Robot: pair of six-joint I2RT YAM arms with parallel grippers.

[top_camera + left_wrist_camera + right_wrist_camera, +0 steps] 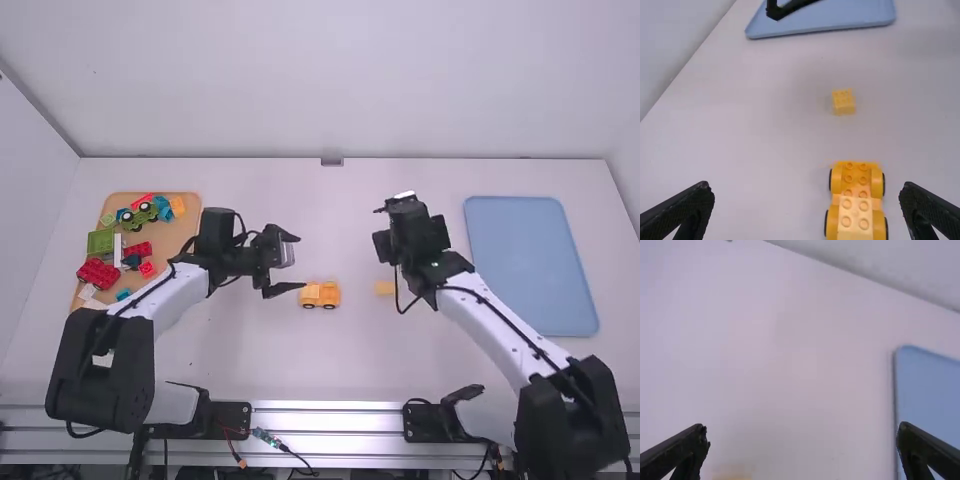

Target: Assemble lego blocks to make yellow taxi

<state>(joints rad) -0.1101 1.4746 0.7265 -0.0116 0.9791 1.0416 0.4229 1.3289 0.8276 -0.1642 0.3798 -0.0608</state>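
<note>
The left gripper (292, 262) has its fingers wide apart, tips towards the table's (340, 370) right edge. Just past them on that side sits the orange-yellow toy car (320, 295), about midway between the table's left and right edges; the left wrist view shows room between it and each finger. Farther towards the right edge, apart from the car, lies a small yellow block (844, 102). The right gripper (382, 229), fingers also spread, is nearer the table's far edge than that block. Beyond, towards the right edge, lies a blue tray (530, 265).
</note>
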